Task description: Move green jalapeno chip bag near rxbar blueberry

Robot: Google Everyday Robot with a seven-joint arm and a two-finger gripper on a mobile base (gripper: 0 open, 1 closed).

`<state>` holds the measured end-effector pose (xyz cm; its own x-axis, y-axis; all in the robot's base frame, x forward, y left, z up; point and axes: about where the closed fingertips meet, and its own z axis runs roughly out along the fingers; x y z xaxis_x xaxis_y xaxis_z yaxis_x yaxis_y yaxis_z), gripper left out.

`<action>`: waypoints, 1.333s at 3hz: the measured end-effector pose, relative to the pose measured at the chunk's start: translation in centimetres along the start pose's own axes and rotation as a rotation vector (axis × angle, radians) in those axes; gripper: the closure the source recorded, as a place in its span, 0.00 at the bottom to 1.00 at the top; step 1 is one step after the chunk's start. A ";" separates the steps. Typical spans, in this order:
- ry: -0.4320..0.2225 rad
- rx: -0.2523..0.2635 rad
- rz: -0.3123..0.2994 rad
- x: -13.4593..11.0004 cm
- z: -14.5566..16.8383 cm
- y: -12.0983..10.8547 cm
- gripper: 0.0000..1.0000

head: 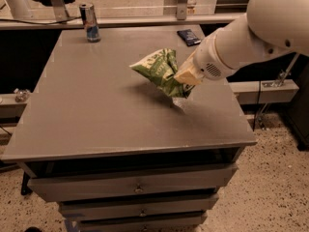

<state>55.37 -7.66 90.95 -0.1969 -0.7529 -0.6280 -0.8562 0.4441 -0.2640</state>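
Observation:
The green jalapeno chip bag [159, 70] is crinkled and held off the grey table [96, 105], over its middle right part, with its shadow on the top below it. My gripper [182, 81] is shut on the bag's right end, reaching in from the right on a large white arm [251, 33]. The rxbar blueberry [189, 36], a small dark navy wrapper, lies flat at the table's far right edge, beyond and a little to the right of the bag.
A slim blue-and-silver can [90, 22] stands at the table's far left corner. Drawers [135, 187] sit under the table's front edge. A rail and benches run behind the table.

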 end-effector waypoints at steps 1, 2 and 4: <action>0.000 0.000 0.000 0.0 0.0 0.0 1.00; 0.018 0.012 0.004 0.7 0.0 0.1 1.00; 0.112 0.141 0.059 6.3 0.0 -6.6 1.00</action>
<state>59.75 -15.28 88.75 -0.3035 -0.7696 -0.5618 -0.7676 0.5468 -0.3344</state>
